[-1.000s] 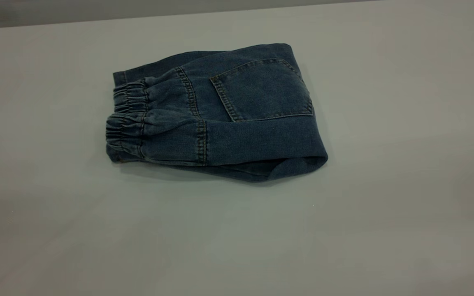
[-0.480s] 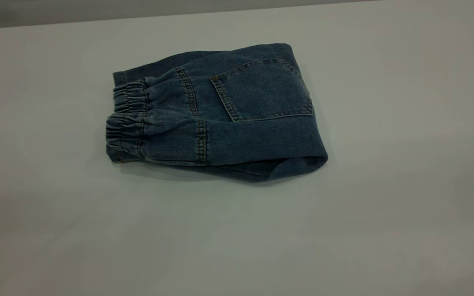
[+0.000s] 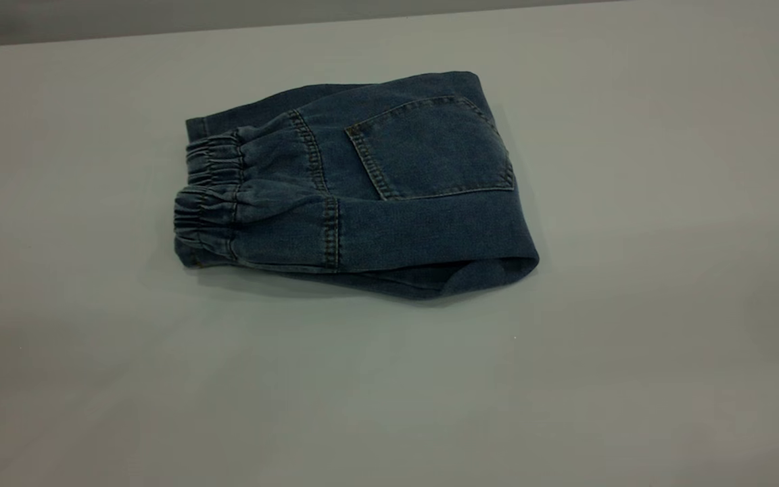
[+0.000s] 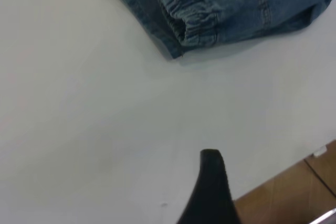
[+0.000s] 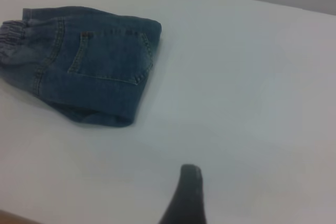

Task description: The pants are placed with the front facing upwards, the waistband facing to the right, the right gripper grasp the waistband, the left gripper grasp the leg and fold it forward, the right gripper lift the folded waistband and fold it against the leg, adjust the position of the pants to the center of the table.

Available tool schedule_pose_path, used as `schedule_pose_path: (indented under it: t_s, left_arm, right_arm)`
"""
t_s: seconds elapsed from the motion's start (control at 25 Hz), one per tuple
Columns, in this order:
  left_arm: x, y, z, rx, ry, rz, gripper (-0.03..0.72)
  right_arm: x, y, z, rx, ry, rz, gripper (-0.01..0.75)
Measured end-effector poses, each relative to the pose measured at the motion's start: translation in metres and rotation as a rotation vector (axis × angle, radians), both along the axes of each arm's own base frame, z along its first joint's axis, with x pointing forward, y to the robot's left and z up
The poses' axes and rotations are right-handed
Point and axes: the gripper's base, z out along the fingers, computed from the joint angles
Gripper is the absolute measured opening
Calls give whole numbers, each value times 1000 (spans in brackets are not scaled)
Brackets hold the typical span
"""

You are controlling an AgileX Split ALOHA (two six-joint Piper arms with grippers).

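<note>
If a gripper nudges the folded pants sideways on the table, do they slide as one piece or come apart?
Probably shear: the pants are soft denim in loose stacked layers, so the top fold may slip first. The gathered waistband is bulkier and likely pushes more firmly. On the smooth table they should slide; rolling or tipping is unlikely.

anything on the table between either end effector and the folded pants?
Nothing visible. In both wrist views only bare table lies between each end effector's visible fingertip (left, right) and the folded pants. Neither end effector appears in the exterior view, and both are clear of the denim.
</note>
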Motion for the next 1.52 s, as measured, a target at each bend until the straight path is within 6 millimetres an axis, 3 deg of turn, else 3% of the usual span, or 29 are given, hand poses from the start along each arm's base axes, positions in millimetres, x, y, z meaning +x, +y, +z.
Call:
schedule_pose_path:
  t_s: [0.6,1.12,1.52]
  left_arm:
    - [-9,5,1,-23,-63,18,517]
    - [-23,13,3,-39,-164,464,517]
    - [-32,13,3,-49,-219,508,517]
  right_arm:
    - [0,0,0,0,-1,0,587]
    - [-4,0,0,3,-27,-57,587]
    - [-7,0,0,9,-47,-60,587]
